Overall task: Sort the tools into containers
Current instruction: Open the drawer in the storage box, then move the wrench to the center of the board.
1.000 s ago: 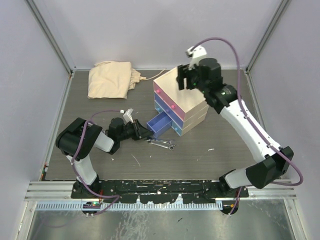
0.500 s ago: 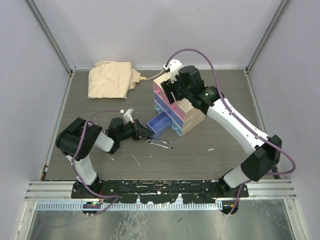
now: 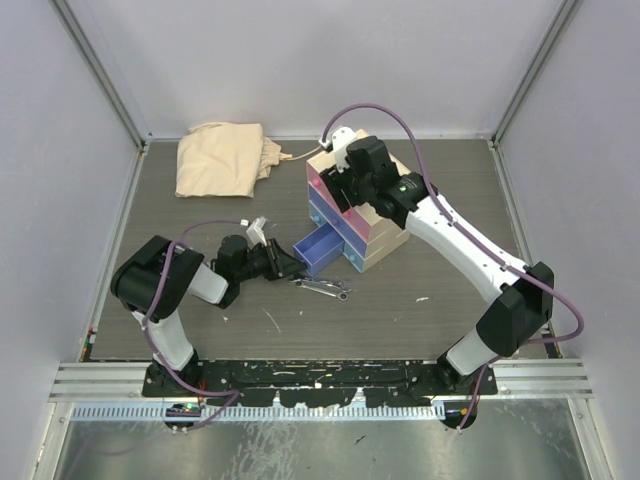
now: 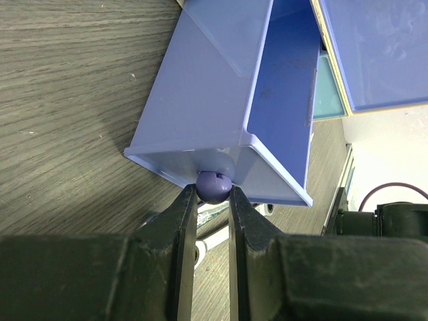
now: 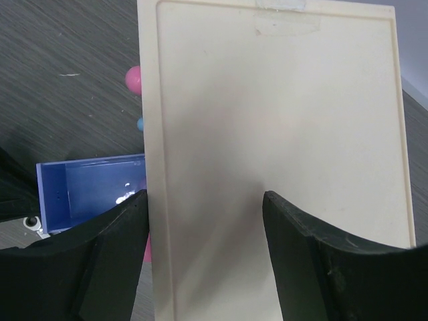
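The cream chest (image 3: 375, 215) stands mid-table with its blue drawer (image 3: 318, 250) pulled out toward the left. My left gripper (image 3: 287, 265) is shut on that drawer's round blue knob (image 4: 214, 186), which is pinched between the two fingertips of the left gripper (image 4: 214, 195). Two silver spanners (image 3: 323, 288) lie on the table just in front of the open drawer. My right gripper (image 5: 204, 200) hangs open over the front edge of the chest top (image 5: 274, 127), holding nothing. One of its fingers is past that edge. A pink knob (image 5: 133, 79) and a light-blue knob (image 5: 140, 124) show below it.
A crumpled beige cloth (image 3: 222, 158) lies at the back left. The open drawer's inside (image 5: 93, 187) shows only small bright glints. Grey walls and metal posts close in the table on three sides.
The right arm has swung left and lower, from high above the chest to over its front edge. The left gripper has stayed on the knob and the drawer has not moved.
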You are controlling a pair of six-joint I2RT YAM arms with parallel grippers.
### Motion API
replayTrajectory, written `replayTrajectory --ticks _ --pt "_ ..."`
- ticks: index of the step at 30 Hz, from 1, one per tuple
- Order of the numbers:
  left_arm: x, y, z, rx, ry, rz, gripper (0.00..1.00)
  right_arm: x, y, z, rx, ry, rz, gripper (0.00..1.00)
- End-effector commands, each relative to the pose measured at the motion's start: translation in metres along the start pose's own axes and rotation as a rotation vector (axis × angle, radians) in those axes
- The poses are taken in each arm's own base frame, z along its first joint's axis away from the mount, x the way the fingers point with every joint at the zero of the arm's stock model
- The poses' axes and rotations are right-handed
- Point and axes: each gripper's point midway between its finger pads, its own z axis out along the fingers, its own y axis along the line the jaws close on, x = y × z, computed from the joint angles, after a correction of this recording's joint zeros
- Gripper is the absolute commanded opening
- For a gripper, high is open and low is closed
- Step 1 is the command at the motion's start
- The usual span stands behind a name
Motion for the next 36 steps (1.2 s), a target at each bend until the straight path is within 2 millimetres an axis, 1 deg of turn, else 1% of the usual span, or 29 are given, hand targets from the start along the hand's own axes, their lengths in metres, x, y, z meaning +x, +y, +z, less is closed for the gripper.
replayTrajectory --ticks 1,6,13,16,19,21,24,26,30,31,32,33,34,36 --pt "0.012 0.005 -0.009 -0.023 0.045 0.024 0.16 -0.005 -0.019 -0.002 0.11 -0.001 -0.013 0.71" --pt "0.017 0.007 -0.017 -0.043 0.057 0.032 0.16 -0.001 -0.026 0.001 0.148 0.016 -0.018 0.7" --pt "0.016 0.01 -0.028 -0.064 0.053 0.042 0.16 0.004 -0.028 0.003 0.159 0.031 -0.019 0.7" --pt "0.015 0.009 -0.03 -0.066 0.055 0.047 0.2 0.005 -0.027 0.004 0.152 0.033 -0.014 0.7" --pt "0.01 0.001 -0.029 -0.045 0.05 0.049 0.23 -0.001 -0.022 0.002 0.119 0.003 -0.008 0.7" --pt "0.003 -0.007 -0.03 -0.029 0.035 0.059 0.24 -0.01 -0.019 -0.003 0.096 -0.029 0.002 0.7" --pt "-0.007 -0.019 -0.034 -0.024 0.017 0.08 0.27 -0.027 -0.018 -0.018 0.067 -0.1 0.017 0.71" --pt "-0.015 -0.027 -0.039 -0.033 -0.001 0.104 0.29 -0.04 -0.013 -0.029 0.028 -0.158 0.029 0.71" --pt "-0.031 -0.034 -0.056 -0.111 -0.04 0.142 0.34 -0.056 -0.007 -0.054 -0.034 -0.25 0.044 0.71" --pt "-0.04 -0.04 -0.064 -0.13 -0.071 0.166 0.4 -0.057 -0.005 -0.06 -0.053 -0.263 0.043 0.71" --pt "-0.045 -0.04 -0.07 -0.165 -0.089 0.174 0.43 -0.056 -0.002 -0.065 -0.067 -0.271 0.042 0.71" --pt "-0.054 -0.04 -0.077 -0.205 -0.122 0.188 0.45 -0.056 0.001 -0.07 -0.077 -0.278 0.043 0.71" --pt "-0.058 -0.04 -0.084 -0.238 -0.135 0.196 0.47 -0.056 0.005 -0.075 -0.091 -0.283 0.039 0.71" --pt "-0.068 -0.042 -0.1 -0.286 -0.174 0.207 0.5 -0.054 0.026 -0.089 -0.13 -0.292 0.012 0.71"
